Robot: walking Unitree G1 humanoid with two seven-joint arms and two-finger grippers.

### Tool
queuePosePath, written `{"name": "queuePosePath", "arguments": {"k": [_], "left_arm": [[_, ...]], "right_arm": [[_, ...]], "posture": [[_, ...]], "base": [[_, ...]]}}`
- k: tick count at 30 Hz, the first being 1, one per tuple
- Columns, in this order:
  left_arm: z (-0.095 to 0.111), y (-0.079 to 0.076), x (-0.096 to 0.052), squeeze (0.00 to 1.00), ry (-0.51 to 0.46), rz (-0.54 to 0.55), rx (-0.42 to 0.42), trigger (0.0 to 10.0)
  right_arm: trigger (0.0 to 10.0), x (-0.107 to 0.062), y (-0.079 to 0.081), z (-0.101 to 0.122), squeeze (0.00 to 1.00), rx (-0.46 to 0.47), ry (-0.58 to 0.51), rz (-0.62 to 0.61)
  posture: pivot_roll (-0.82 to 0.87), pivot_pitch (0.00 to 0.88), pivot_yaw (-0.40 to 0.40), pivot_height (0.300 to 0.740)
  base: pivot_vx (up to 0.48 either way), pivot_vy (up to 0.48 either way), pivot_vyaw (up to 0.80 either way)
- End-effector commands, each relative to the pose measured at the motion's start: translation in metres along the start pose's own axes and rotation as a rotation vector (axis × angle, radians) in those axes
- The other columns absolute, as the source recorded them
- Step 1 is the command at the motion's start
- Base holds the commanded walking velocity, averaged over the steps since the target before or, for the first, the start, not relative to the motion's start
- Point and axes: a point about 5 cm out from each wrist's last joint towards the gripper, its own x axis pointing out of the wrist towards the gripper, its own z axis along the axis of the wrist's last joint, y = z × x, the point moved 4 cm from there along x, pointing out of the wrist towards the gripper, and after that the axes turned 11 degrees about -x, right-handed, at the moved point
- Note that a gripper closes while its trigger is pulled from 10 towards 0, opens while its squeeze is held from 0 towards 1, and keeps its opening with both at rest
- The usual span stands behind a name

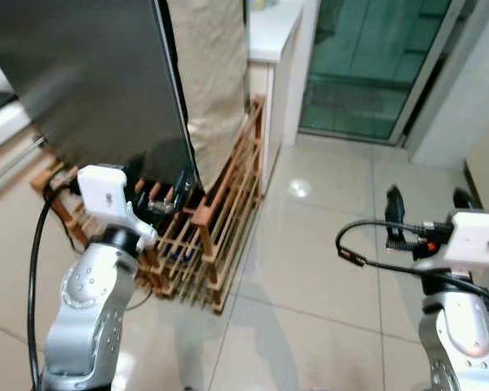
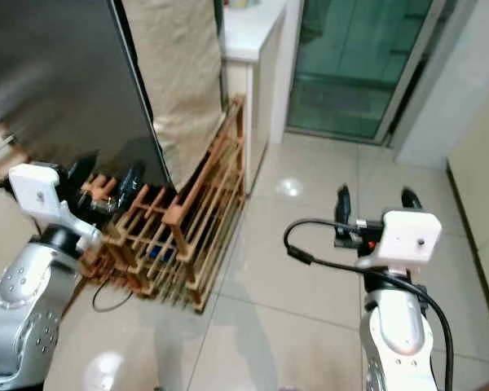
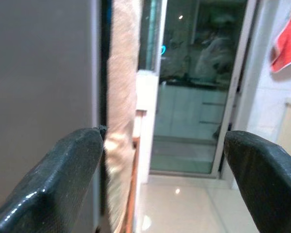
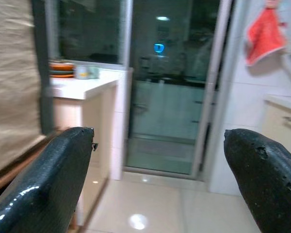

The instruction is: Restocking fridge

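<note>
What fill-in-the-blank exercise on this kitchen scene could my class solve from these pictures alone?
1. The left gripper hovers with its fingers ____, near the edge of the grey fridge door.
2. The rack standing on the floor is made of ____.
3. The cloth hanging on the wall is ____ in colour.
4. The right gripper is raised above the tiled ____.

Missing words: open; wood; red; floor

Past your left jaws, a wooden slatted rack (image 1: 216,232) sits on the glossy tiled floor (image 1: 310,269). Between the right jaws you see a glass sliding door (image 4: 169,87); a red cloth (image 4: 264,36) hangs beside it.
</note>
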Motion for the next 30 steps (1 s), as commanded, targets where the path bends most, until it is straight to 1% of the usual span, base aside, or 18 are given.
{"name": "queuePosePath", "arguments": {"k": [1,3,5,6,9,12,14,16,18,19,20,21,23,24,29,30], "left_arm": [[0.0,0.006,0.004,0.0,0.015,0.029,0.0,10.0],[0.002,0.006,0.009,0.0,0.008,0.032,-0.008,10.0],[0.002,0.003,0.013,0.0,0.005,0.025,-0.015,10.0],[-0.004,0.002,0.015,0.0,0.021,0.041,-0.055,10.0],[-0.009,0.001,0.017,0.0,0.033,0.057,-0.084,10.0],[-0.006,0.004,0.021,0.0,0.013,0.085,-0.082,10.0],[-0.007,0.009,0.021,0.0,0.022,0.11,-0.086,10.0],[-0.006,0.015,0.021,0.0,0.014,0.148,-0.08,10.0],[-0.003,0.023,0.024,0.0,0.0,0.193,-0.084,10.0],[-0.003,0.023,0.024,0.0,0.0,0.193,-0.084,10.0],[-0.004,0.025,0.025,0.0,0.004,0.205,-0.114,10.0],[-0.007,0.026,0.025,0.0,0.014,0.211,-0.123,10.0],[-0.008,0.027,0.025,0.0,0.017,0.214,-0.118,10.0],[-0.007,0.029,0.029,0.0,0.011,0.217,-0.105,10.0],[-0.001,0.034,0.047,0.0,-0.012,0.229,-0.083,10.0],[0.001,0.032,0.053,0.0,-0.017,0.224,-0.086,10.0]], "right_arm": [[10.0,0.004,-0.002,-0.004,0.0,-0.012,0.02,-0.002],[10.0,0.008,-0.003,-0.006,0.0,-0.013,0.024,-0.006],[10.0,0.011,-0.001,-0.011,0.0,0.012,0.046,-0.011],[10.0,0.01,0.002,-0.017,0.0,0.048,0.08,-0.011],[10.0,0.01,0.007,-0.02,0.0,0.053,0.091,0.004],[10.0,0.011,0.008,-0.022,0.0,0.052,0.096,0.007],[10.0,0.012,0.009,-0.022,0.0,0.046,0.092,0.02],[10.0,0.014,0.011,-0.022,0.0,0.046,0.091,0.027],[10.0,0.017,0.014,-0.021,0.0,0.042,0.082,0.043],[10.0,0.017,0.014,-0.021,0.0,0.042,0.082,0.043],[10.0,0.018,0.015,-0.021,0.0,0.042,0.081,0.048],[10.0,0.018,0.018,-0.021,0.0,0.043,0.082,0.059],[10.0,0.018,0.019,-0.022,0.0,0.045,0.082,0.067],[10.0,0.018,0.022,-0.022,0.0,0.046,0.081,0.077],[10.0,0.019,0.026,-0.022,0.0,0.049,0.081,0.082],[10.0,0.02,0.027,-0.023,0.0,0.05,0.081,0.083]], "posture": [[-0.06,0.0,0.049,0.74],[-0.06,0.0,0.053,0.74],[-0.06,0.0,0.059,0.74],[-0.06,0.0,0.062,0.74],[-0.06,0.0,0.065,0.74],[-0.06,0.0,0.068,0.74],[-0.06,0.0,0.07,0.74],[-0.06,0.0,0.07,0.74],[-0.06,0.0,0.068,0.74],[-0.06,0.0,0.068,0.74],[-0.06,0.0,0.067,0.74],[-0.06,0.0,0.067,0.74],[-0.06,0.0,0.067,0.74],[-0.06,0.0,0.066,0.74],[-0.05,0.0,0.069,0.74],[-0.06,0.0,0.073,0.74]], "base": [[0.461,0.0,0.0],[0.461,0.0,0.0],[0.461,0.0,0.0],[0.461,0.0,0.0],[0.461,0.0,0.0],[0.469,0.0,0.0],[0.48,0.0,0.0],[0.0,0.0,0.0],[0.0,0.0,0.0],[0.0,0.0,0.0],[0.0,0.0,0.0],[0.0,0.0,0.0],[0.0,0.0,0.0],[0.0,0.0,0.0],[0.0,0.0,0.0],[0.0,0.0,0.0]]}}
